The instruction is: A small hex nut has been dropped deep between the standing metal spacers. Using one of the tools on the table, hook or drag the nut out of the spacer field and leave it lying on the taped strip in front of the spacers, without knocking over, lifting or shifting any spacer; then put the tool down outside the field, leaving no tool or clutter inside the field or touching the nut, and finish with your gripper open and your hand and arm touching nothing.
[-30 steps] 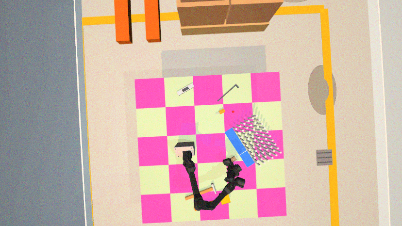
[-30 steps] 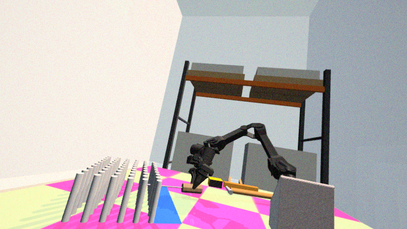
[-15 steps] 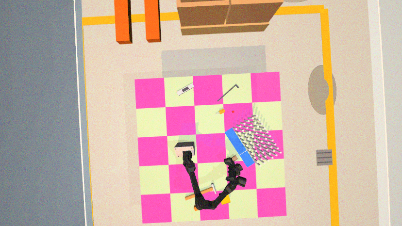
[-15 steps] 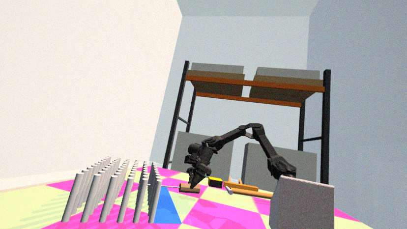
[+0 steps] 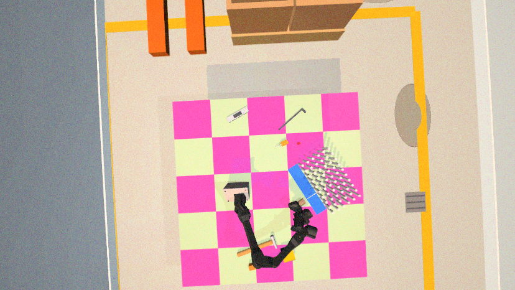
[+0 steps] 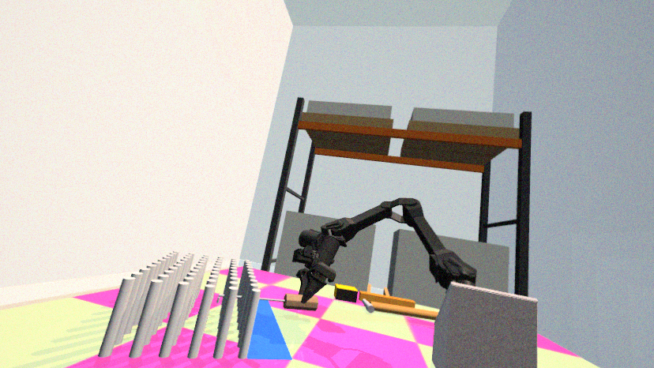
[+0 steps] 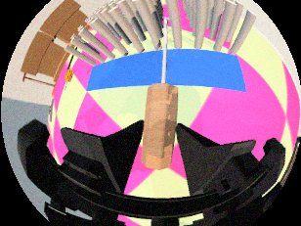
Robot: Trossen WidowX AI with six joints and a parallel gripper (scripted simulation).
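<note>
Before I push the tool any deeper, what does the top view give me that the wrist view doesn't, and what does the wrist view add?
Only the top view: the hammer, the L-shaped rod and the arm's base.
Only the wrist view: both jaws, one on each side of the wooden handle.
Both: that handle, its thin shaft crossing the blue strip toward the standing spacers. I can't make out the nut in either.

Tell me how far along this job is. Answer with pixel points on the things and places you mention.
Done: the hand [image 5: 300, 204] [image 6: 303, 299] [image 7: 159, 124] grips the tool's wooden handle [image 6: 293, 302] [image 7: 159, 131]. In hand: its thin rod crosses the blue strip [image 5: 300, 182] [image 6: 265, 331] [image 7: 200, 69] in among the standing spacers [image 5: 333, 180] [image 6: 178, 320] [image 7: 200, 23]. Left: landing the nut on the strip, which shows none, setting the tool aside, opening up.
</note>
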